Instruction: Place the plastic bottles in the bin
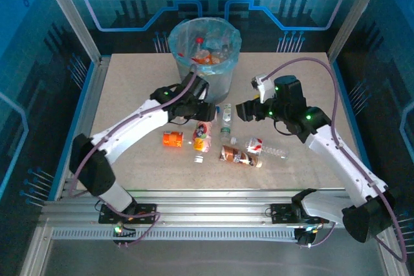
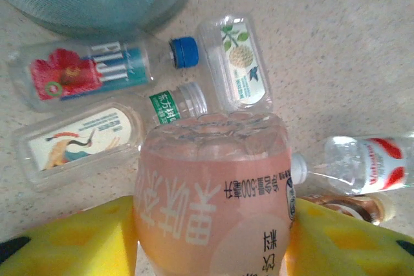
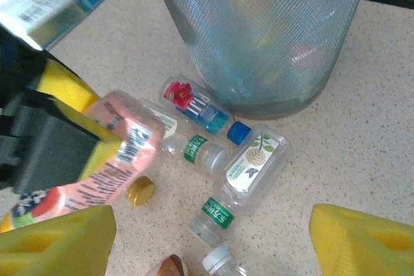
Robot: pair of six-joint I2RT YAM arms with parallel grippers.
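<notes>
Nearest the arm bases, an orange bottle (image 1: 173, 139), a brown bottle (image 1: 238, 155) and a red-and-white-labelled bottle (image 1: 266, 149) lie on the speckled tabletop (image 1: 129, 82). Just beyond them the left pincer (image 2: 211, 231) is clamped on a pink-labelled bottle (image 2: 213, 185), with its yellow pads (image 2: 71, 240) pressed against both sides of the body. That bottle is clear of the tabletop. To its right hangs the right pincer (image 3: 213, 224), its fingers spread wide with nothing between them. Farther on, three clear bottles lie close together by the foot of the bin (image 1: 220, 79): a flower-labelled bottle (image 2: 84, 72) with a blue cap, a bird-labelled bottle (image 2: 77, 140) and a leaf-labelled bottle (image 2: 236, 63). The bin stands at the far middle of the tabletop, lined with a light-blue bag, and has several binned bottles (image 1: 206, 56) inside.
</notes>
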